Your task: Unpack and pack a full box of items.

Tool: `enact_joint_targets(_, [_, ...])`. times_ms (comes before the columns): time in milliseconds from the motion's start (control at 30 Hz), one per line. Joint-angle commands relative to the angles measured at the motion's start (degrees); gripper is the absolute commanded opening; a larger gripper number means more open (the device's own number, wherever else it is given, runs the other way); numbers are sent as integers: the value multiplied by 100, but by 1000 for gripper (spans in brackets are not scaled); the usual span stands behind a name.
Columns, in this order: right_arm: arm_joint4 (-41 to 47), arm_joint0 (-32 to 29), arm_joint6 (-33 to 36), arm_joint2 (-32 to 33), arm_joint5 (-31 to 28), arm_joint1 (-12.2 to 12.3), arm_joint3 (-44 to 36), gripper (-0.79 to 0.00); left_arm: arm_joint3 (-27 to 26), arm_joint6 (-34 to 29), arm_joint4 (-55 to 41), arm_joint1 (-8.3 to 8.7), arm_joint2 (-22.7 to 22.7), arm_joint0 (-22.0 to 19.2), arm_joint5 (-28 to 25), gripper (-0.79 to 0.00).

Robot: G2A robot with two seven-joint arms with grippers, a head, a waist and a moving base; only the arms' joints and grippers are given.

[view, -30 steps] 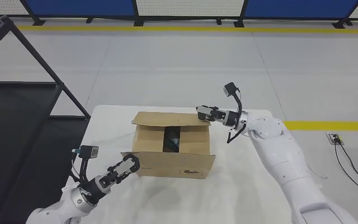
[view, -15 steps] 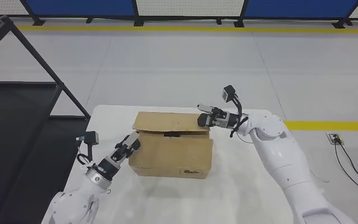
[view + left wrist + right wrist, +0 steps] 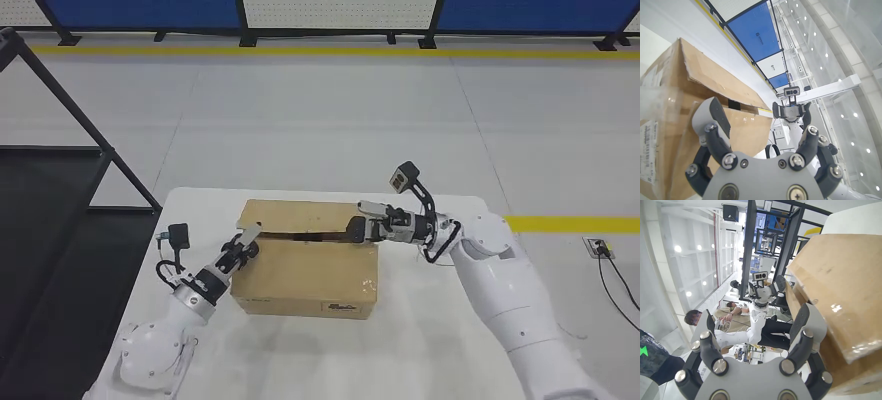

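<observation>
- Closing the lid looks to be the step in hand. The cardboard box [image 3: 305,270] sits mid-way on the white table [image 3: 430,330], its top flaps [image 3: 300,215] folded almost flat. A thin dark gap [image 3: 310,237] shows along the seam.
- My left gripper [image 3: 243,250] is at the box's left top edge, jaws spread and holding nothing, with one pad [image 3: 719,113] close by the cardboard.
- My right gripper [image 3: 358,232] lies over the right end of the top, jaws likewise spread, with one finger [image 3: 806,321] just beside the flap edge.
- Next, I judge both sides need to press down evenly. A lopsided push could skid the box or spring the other flap back up.
</observation>
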Motion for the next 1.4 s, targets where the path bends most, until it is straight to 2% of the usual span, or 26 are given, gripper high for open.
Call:
enact_joint_targets(0, [-79, -59, -29, -19, 33, 13, -121, 0, 25, -7, -8, -2, 4, -25, 4, 0])
enact_joint_targets(267, [-503, -184, -755, -94, 351, 44, -234, 0, 68, -34, -75, -9, 6, -79, -13, 0])
enact_joint_targets(400, [-524, -216, -740, -107, 362, 59, -179, 0, -12, 118, -229, -15, -89, -28, -121, 0])
enact_joint_targets(600, [-537, -260, -765, -139, 325, 70, -38, 0, -193, 625, -750, -14, -621, 278, -291, 0])
enact_joint_targets(833, [-465, -199, -662, -261, -67, 34, 115, 0, 62, 996, -736, 12, -1182, 816, -308, 0])
enact_joint_targets(1000, [-402, -92, -654, -354, -153, -3, 263, 0, 328, 994, -711, 19, -1331, 1104, -180, 0])
enact_joint_targets(1367, [-500, -38, -675, -404, -213, -10, 304, 0, 325, 962, -676, 21, -1321, 1127, -159, 0])
